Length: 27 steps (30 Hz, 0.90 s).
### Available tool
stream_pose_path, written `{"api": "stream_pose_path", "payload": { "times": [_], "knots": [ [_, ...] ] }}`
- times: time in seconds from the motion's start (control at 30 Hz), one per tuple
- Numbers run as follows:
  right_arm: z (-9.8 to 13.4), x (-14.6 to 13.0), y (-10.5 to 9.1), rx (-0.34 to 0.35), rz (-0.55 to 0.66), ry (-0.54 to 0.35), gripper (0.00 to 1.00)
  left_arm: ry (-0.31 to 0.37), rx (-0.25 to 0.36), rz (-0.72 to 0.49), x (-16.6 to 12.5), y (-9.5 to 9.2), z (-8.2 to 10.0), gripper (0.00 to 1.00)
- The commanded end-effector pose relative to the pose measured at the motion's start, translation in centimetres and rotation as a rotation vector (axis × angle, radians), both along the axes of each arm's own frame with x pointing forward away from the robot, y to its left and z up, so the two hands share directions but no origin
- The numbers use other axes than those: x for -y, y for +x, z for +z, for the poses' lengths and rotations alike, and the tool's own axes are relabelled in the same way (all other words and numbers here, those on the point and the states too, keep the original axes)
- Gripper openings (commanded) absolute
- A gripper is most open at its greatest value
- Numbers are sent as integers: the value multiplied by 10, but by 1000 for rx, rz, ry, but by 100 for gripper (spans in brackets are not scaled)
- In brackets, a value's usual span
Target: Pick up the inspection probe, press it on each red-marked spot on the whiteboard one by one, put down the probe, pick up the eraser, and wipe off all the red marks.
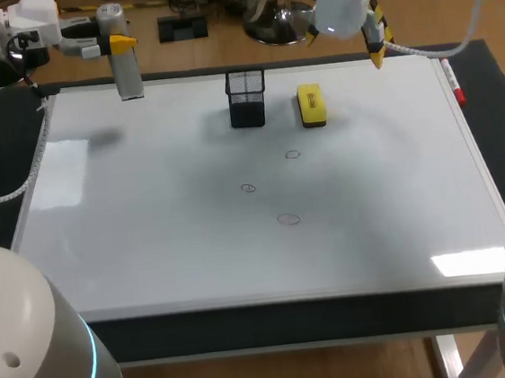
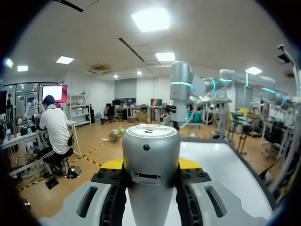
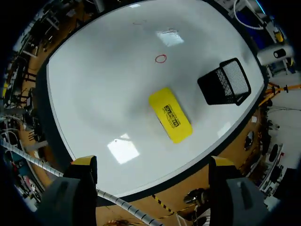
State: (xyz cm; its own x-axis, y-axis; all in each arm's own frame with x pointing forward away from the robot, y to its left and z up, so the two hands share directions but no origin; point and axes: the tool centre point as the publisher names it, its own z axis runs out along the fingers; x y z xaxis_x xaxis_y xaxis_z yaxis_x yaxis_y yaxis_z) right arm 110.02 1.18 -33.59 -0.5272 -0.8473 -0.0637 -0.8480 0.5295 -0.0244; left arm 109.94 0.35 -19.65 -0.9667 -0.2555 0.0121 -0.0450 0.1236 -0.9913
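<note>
Probe [image 1: 128, 76] gripped in left fingers [image 1: 121, 43], right fingers [image 1: 376, 45] open and empty; grasping eraser likely comes next.

probe [image 2: 151, 160] — lower end cut off | 3 marks [image 1: 248, 188] — too small for detail

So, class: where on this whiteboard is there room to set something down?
Bare: the whiteboard left of the cup, the near strip below the circles, and between eraser and marker. Crowded: far middle, around cup and eraser.
</note>
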Motion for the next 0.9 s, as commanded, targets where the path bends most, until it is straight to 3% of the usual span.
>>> {"api": "stream_pose_path", "payload": {
  "times": [0.03,0.07,0.1,0.13,0.33,0.53,0.9],
  "knots": [
    [-6,-3,-4,-27,191,36,100,0,1,-1,0,0,1,0],
    [-7,-5,-5,-13,213,30,100,0,1,-1,0,0,1,0],
    [-8,-8,-7,-52,262,31,100,0,1,-1,0,0,1,0],
    [-10,-11,-7,-31,273,23,100,0,1,-1,0,0,1,0],
    [-22,-25,-7,-91,362,-42,100,0,1,-1,0,0,1,0],
    [-30,-35,-10,-91,444,-55,100,0,1,-1,0,0,1,0],
    [-39,-42,-13,-116,444,-31,100,0,1,-1,0,0,1,0]
  ]
}}
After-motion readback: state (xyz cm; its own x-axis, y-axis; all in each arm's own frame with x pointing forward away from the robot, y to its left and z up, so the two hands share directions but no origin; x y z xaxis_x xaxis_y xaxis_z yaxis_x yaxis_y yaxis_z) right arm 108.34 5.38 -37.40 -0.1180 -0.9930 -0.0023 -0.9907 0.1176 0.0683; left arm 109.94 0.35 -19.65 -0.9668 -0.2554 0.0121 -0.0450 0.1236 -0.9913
